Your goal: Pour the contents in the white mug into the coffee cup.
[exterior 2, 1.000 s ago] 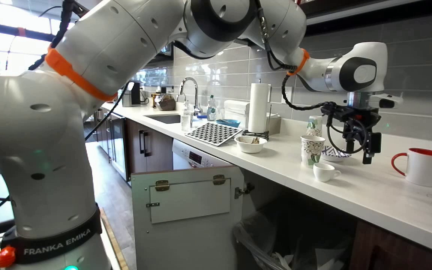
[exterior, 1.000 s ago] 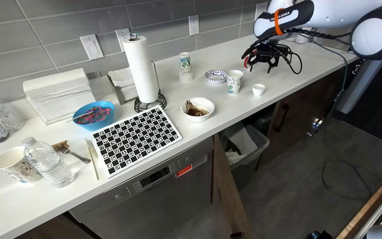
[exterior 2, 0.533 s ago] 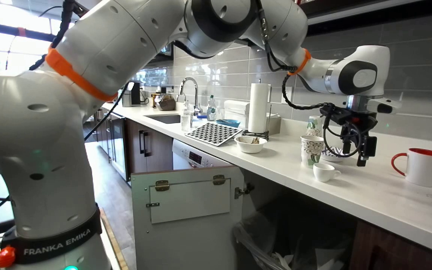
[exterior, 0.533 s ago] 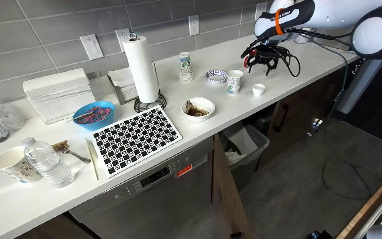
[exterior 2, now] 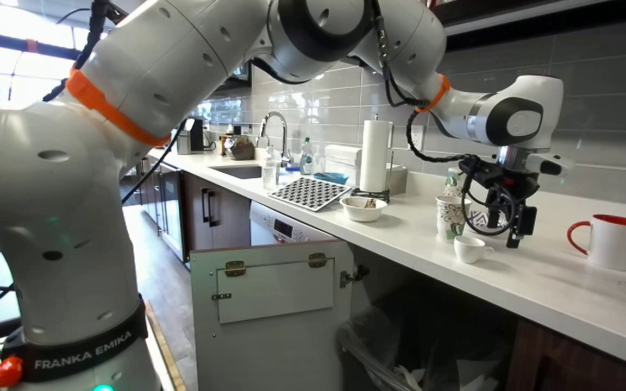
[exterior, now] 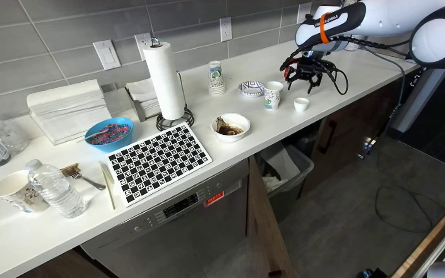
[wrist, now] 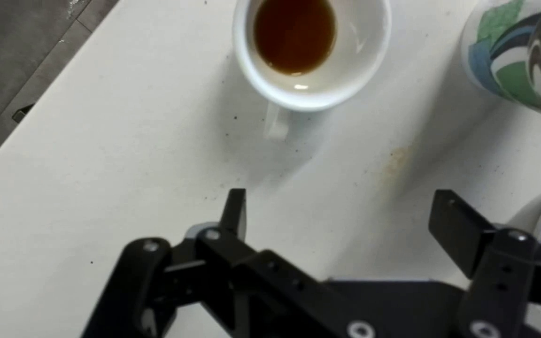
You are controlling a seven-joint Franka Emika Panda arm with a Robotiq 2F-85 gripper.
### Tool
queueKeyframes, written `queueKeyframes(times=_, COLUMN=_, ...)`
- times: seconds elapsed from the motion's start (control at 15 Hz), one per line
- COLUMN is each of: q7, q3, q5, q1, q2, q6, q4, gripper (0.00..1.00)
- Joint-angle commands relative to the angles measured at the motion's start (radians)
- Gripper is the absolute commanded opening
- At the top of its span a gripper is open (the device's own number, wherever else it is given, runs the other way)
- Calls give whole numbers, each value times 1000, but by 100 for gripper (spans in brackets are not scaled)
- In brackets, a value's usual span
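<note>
Jaws spread wide, nothing between them, hanging over the surface point(wrist: 134, 155) near the white mug point(exterior 2: 469, 250), not touching it. Mug's upright by the front edge, handle point(wrist: 276, 124) pointing toward the jaws, dark brown liquid point(wrist: 296, 37) in it. Patterned paper cup point(exterior: 272, 96) just beside it, patterned bowl point(exterior: 251, 91) a bit further back. On the jaws' other side from the mug, well apart, is the coffee cup point(exterior 2: 615, 244): I'm taking that as the taller white one with red inside and red handle, upright. Progress: early, looks like the approach to the mug. No grip yet, mug's standing there with liquid in it, so pour's all to come, I'd say. Left: take hold, lift, carry across, tip, maybe set it back down. Blind spots: wrist view crops the mug and part of the liquid, so no call on how full it is. Coffee cup isn't in that view, and its bottom inside is out of sight, so can't tell if it holds anything. In an exterior view the arm point(exterior: 384, 17) and what hangs off its end block nearly all of that cup, just some red peeking out. Jaw height over the surface: several centimetres.
</note>
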Motion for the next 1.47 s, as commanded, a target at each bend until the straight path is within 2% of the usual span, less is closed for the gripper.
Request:
queueKeyframes(times=0.0, q7=-24, q3=5, q5=14, q1=0, q2=-12, q6=27, q4=-51, gripper=98)
queueKeyframes(times=0.73, q7=-24, q3=-4, q5=8, q1=2, q2=-9, q6=24, q4=-80, gripper=76)
queueKeyframes(times=0.8, q7=-23, q3=-6, q5=7, q1=2, q2=-8, q6=23, q4=-80, gripper=69)
queueKeyframes(times=0.87, q7=-23, q3=-7, q5=6, q1=2, q2=-8, q6=22, q4=-81, gripper=69)
queueKeyframes(times=0.93, q7=-23, q3=-7, q5=5, q1=2, q2=-8, q6=21, q4=-81, gripper=61)
queueKeyframes(times=1.0, q7=-22, q3=-9, q5=4, q1=3, q2=-8, q6=20, q4=-81, gripper=63)
queueKeyframes(times=1.07, q7=-21, q3=-10, q5=3, q1=3, q2=-8, q6=19, q4=-81, gripper=59)
queueKeyframes(times=1.2, q7=-18, q3=-14, q5=0, q1=3, q2=-7, q6=17, q4=-80, gripper=60)
queueKeyframes(times=1.4, q7=-16, q3=-18, q5=-1, q1=3, q2=-6, q6=11, q4=-75, gripper=56)
